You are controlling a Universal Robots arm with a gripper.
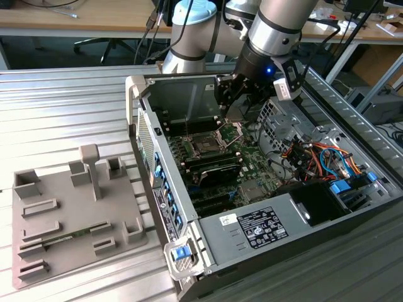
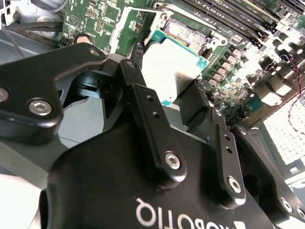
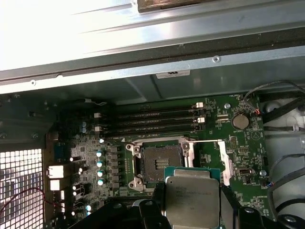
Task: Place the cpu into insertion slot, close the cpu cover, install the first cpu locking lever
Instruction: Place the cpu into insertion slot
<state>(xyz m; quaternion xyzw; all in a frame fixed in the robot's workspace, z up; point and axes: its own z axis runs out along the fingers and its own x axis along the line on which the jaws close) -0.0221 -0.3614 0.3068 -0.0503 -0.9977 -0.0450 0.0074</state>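
Reaching into the open case (image 1: pixel 252 234) on the ribbed tabletop (image 1: pixel 75 100), the arm in the exterior view hangs its end effector (image 1: pixel 230 100) above the board. It sits a little off from the slot (image 1: pixel 204 146), whose cover (image 1: pixel 230 133) looks swung up beside it. In the second wrist view the end effector (image 2: pixel 164 90) is clenched on the cpu (image 2: pixel 171 71), a black finger against each side edge and the silvery face showing. The chip floats clear of the board, near the socket frame. In the first wrist view the cpu (image 3: pixel 192 198) sits in that grasp just short of the slot (image 3: pixel 158 163), whose dark bed lies bare. By my reading the first step is under way: the chip is not yet seated, the cover not yet closed, the locking not begun.
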